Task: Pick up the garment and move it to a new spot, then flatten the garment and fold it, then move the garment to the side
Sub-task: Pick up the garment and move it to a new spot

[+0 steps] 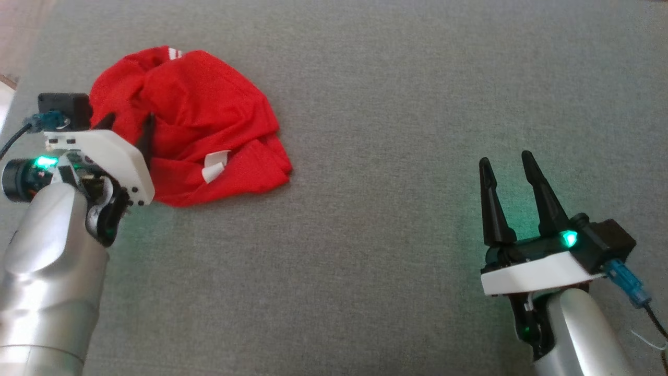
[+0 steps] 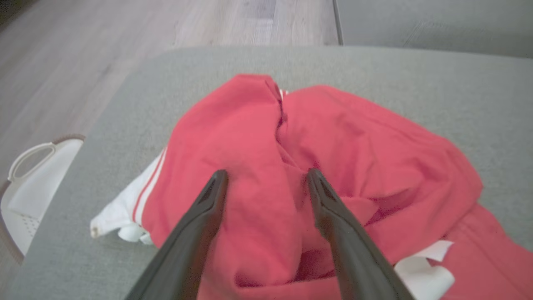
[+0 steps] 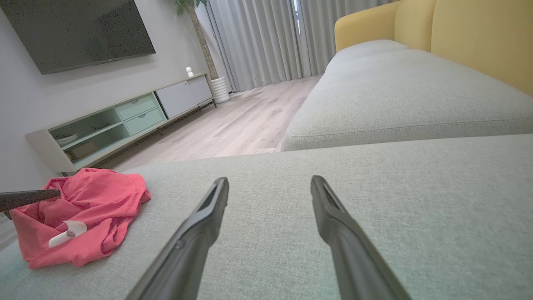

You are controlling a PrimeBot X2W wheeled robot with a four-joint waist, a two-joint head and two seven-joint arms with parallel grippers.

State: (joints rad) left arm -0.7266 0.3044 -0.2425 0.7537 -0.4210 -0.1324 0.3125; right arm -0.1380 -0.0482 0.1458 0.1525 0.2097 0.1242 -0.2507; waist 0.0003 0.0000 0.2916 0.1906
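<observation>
While the crumpled red fabric garment (image 1: pixel 193 125) is lying at ten o'clock on the grey upholstered cushion (image 1: pixel 396 104), the left gripper (image 1: pixel 129 130) is straddling a fold, fingers apart; the pick-up is likely calling for closing. At four o'clock, the right gripper (image 1: pixel 506 167) is idling, spread, empty.

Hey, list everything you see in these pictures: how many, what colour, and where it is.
garment: one, red with white trim, crumpled on the sofa seat
sofa seat: one, grey, under the garment
backrest: one, yellow, behind the seat
basket: one, white, on the floor beside the seat
floor: one, light wood
television: one, dark, on the wall
cabinet: one, pale green and white, below the television
curtains: one set, grey, far end of the room
left claw: one, dark, open over the garment
right claw: one, dark, open over bare seat
</observation>
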